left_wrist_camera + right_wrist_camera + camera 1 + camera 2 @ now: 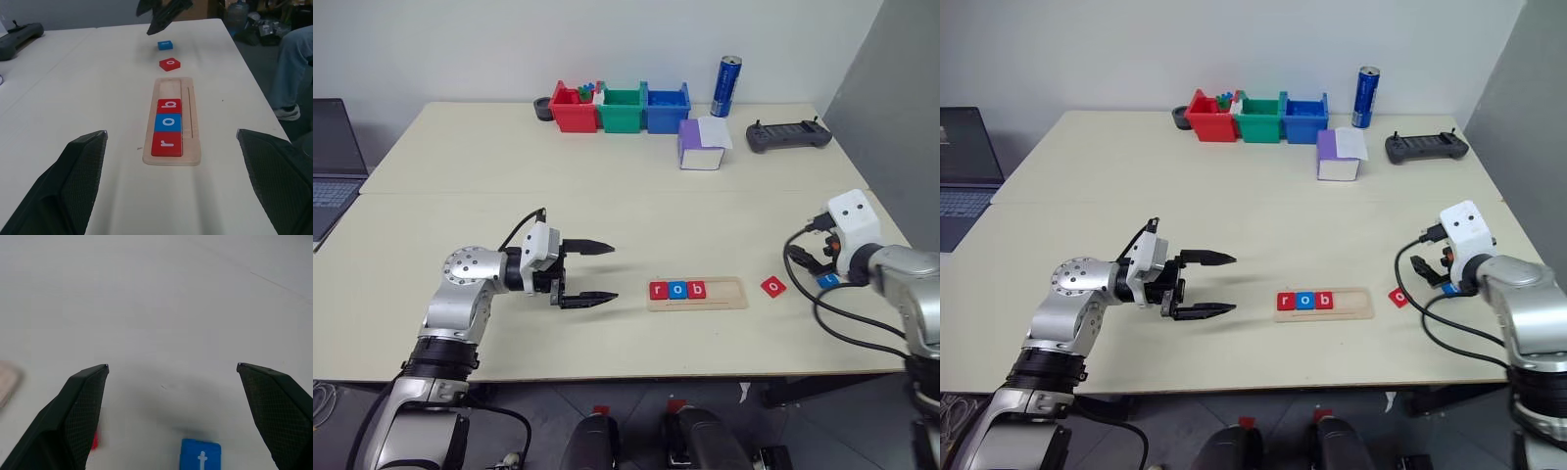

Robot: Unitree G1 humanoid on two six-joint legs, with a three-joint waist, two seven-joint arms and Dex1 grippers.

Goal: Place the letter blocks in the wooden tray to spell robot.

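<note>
The wooden tray (697,294) near the surface's (607,215) front edge holds r, o and b, while the red o block (772,286) and blue t block (200,455) lie loose to its right, both pincers, left (590,273) and right (172,369), gaping empty.

Five letter blocks (167,124), one wooden tray (191,122), three bins (621,109).

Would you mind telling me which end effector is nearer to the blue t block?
Right. The right end effector hovers open just above the blue t block, while the left end effector sits open short of the wooden tray's near end.
</note>
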